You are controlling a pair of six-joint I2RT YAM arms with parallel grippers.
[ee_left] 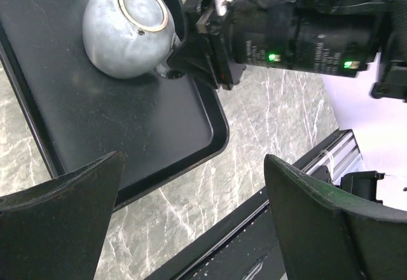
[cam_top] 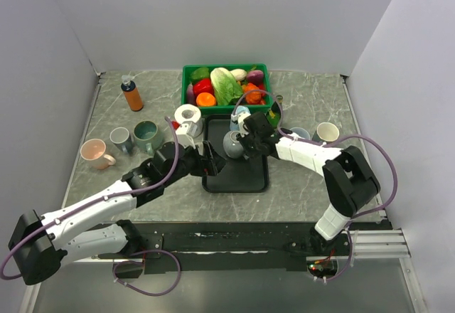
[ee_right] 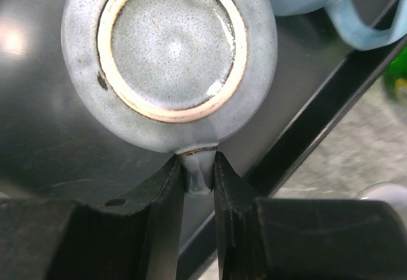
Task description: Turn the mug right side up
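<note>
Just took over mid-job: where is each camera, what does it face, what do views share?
Top external: above, behind the bases, looking down; left arm and right arm show.
Left wrist: well above the black tray, facing the upside-down grey mug and right gripper; own open fingers show.
Right wrist: facing the mug's base; own fingers pinch its handle.
Shared: all show mug and tray.

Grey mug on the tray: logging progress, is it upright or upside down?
Upside down: the grey mug has its foot ring facing up on the black tray. The right gripper pinches its handle.
</note>
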